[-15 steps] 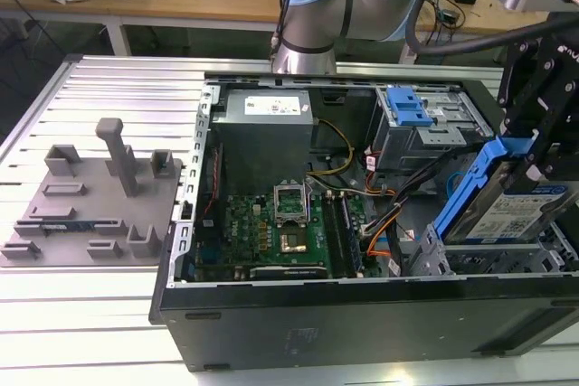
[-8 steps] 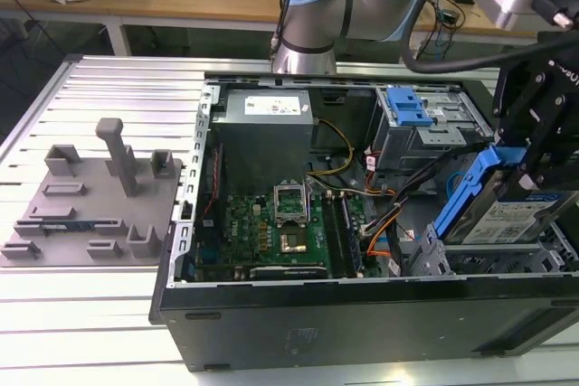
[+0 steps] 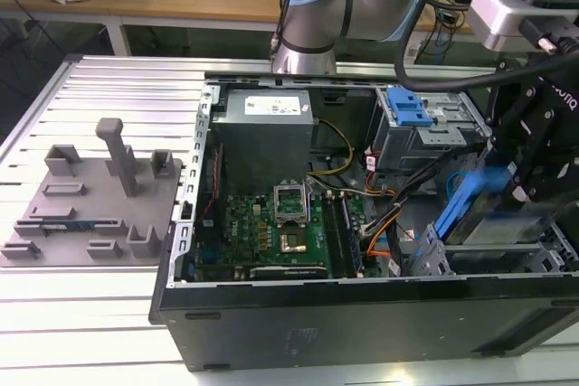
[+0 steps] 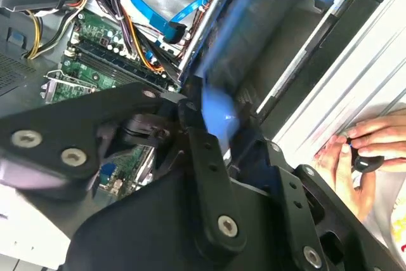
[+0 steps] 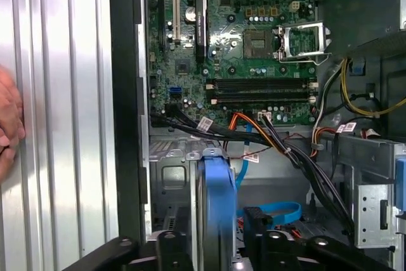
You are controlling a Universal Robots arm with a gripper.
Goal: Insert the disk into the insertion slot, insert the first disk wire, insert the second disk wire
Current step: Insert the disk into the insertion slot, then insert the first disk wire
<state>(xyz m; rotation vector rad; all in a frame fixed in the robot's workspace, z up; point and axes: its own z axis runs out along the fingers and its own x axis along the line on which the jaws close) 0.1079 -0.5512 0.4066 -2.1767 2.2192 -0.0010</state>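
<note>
with the disk [image 3: 463, 205] edge-on between our part-open fingers, jaws off its blue carrier, we let it drop tilted into the insertion slot [image 3: 432, 259] in the open computer case [image 3: 362, 323], angled, we judge, to line up with the cage.

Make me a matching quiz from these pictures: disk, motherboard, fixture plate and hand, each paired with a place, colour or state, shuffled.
1 disk
2 motherboard
3 fixture plate
4 hand

A green, flat inside the case
B pinching a small black thing
C blue-framed, dropping into the insertion slot
D grey, on the table at the exterior view's left

Pairs: 1-C, 2-A, 3-D, 4-B
</note>
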